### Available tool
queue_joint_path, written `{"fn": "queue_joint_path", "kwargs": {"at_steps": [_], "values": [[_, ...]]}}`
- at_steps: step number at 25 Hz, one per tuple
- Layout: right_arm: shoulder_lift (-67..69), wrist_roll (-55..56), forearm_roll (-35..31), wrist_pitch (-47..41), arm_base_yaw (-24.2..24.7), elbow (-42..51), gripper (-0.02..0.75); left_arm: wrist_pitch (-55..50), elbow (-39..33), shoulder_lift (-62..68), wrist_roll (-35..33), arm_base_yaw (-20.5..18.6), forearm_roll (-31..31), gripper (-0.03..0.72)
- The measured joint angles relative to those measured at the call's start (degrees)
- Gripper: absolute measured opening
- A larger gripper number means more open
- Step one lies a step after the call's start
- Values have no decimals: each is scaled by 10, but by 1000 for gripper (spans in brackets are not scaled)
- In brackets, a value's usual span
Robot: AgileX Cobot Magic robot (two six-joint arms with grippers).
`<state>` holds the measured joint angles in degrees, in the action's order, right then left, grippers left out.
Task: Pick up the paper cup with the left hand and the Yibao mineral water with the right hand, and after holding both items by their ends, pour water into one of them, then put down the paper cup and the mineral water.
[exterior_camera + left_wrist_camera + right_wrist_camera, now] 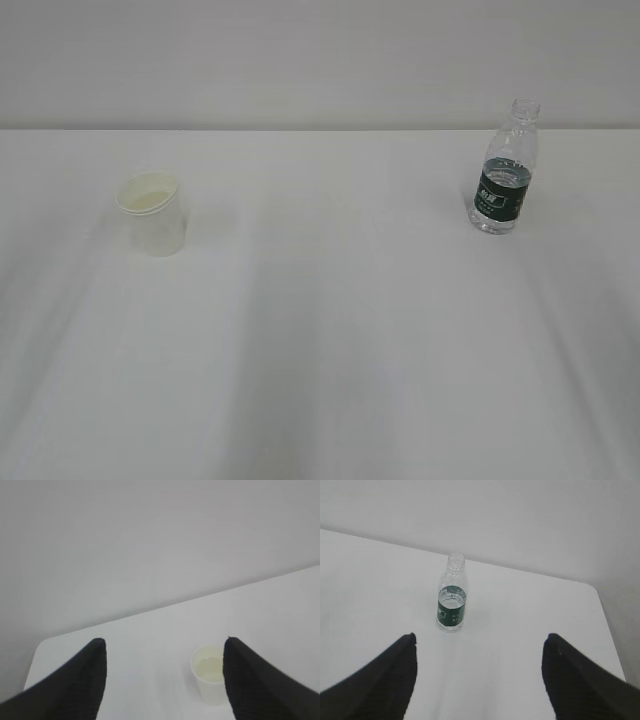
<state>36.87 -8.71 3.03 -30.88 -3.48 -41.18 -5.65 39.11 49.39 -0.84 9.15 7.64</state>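
Note:
The white paper cup (152,213) stands upright on the left of the white table, pale cream inside. In the left wrist view the cup (209,680) stands beyond and just left of the right finger of my left gripper (164,642), which is open and empty. The Yibao mineral water bottle (505,170) stands upright at the right, capless, with a dark green label. In the right wrist view the bottle (452,595) stands ahead and left of centre of my right gripper (479,639), which is open and empty. Neither gripper shows in the exterior view.
The white table (330,330) meets a plain grey wall at the back. The table's left rounded corner (42,645) shows in the left wrist view and its right corner (594,591) in the right wrist view.

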Motion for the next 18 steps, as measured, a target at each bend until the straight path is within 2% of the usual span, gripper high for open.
{"fn": "queue_joint_path", "kwargs": {"at_steps": [18], "values": [[-1,0,-15,-85,0,-9,589,-138,0,-27,0,0,-30,518]]}}
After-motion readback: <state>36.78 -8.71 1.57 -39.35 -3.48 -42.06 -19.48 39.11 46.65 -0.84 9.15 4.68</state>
